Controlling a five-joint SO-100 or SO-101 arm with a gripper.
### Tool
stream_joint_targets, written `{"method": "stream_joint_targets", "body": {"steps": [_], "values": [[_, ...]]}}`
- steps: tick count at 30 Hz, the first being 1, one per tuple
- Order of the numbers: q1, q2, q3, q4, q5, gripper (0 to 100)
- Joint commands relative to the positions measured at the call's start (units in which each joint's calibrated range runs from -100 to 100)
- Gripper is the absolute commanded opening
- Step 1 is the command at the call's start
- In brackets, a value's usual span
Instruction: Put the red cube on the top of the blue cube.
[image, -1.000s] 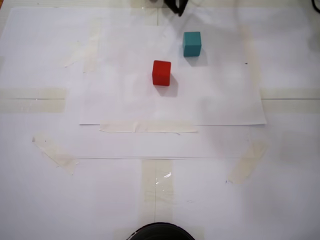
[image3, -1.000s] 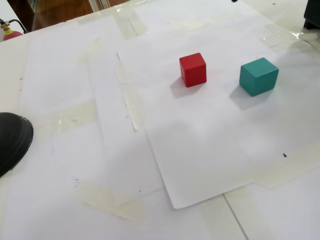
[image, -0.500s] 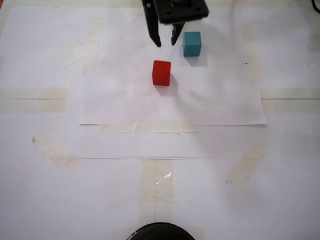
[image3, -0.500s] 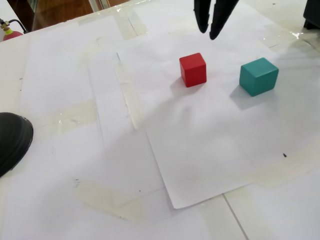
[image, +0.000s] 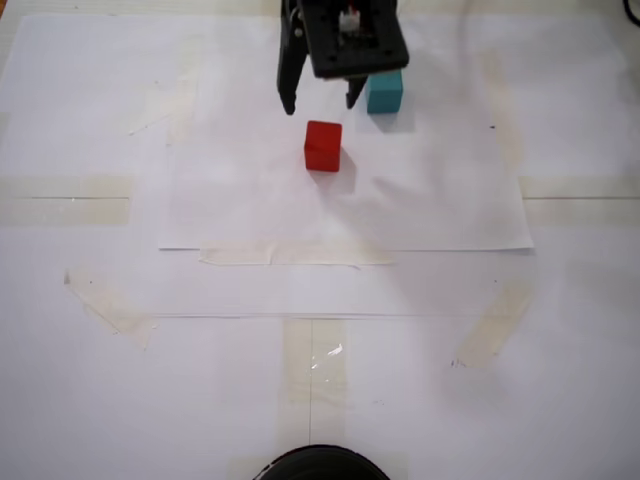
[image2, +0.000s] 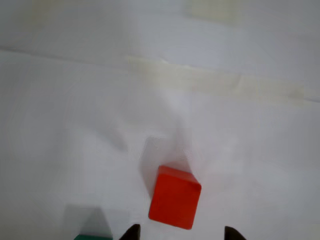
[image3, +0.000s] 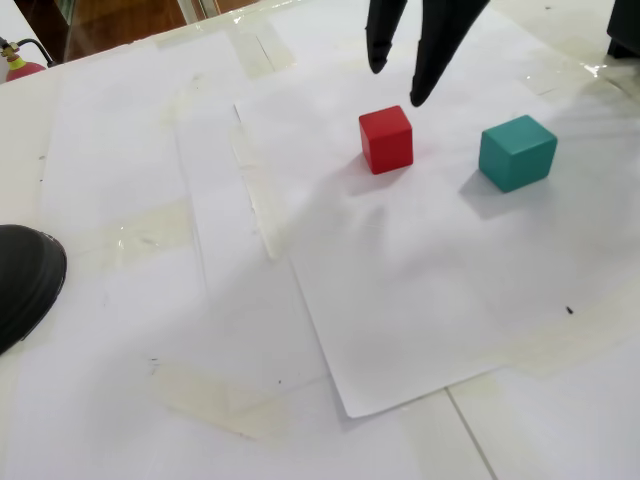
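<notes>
The red cube (image: 323, 145) (image3: 386, 139) (image2: 174, 197) rests on the white paper sheet (image: 250, 215). The blue cube (image: 386, 92) (image3: 516, 152), teal in colour, sits close by, up and to the right of it in a fixed view; only its corner (image2: 92, 237) shows at the bottom edge of the wrist view. My gripper (image: 321, 101) (image3: 396, 84) hangs open above the table just behind the red cube, its black fingers spread wider than the cube and holding nothing. Both fingertips (image2: 132, 232) peek in at the wrist view's bottom edge.
White paper sheets taped down with strips of tape (image: 295, 255) cover the table. A round black object (image3: 25, 280) (image: 318, 463) sits at one table edge, well away from the cubes.
The gripper came in from the far edge over the last second, moved down toward the red cube and spread its fingers wider. Neither cube has moved.
</notes>
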Motion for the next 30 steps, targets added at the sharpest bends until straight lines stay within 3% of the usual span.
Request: {"method": "stream_joint_targets", "body": {"steps": [1, 30], "values": [[0.0, 1.5, -0.1, -3.5, -1.0, 25], [-0.7, 11.1, 3.0, -13.3, -1.9, 24]]}}
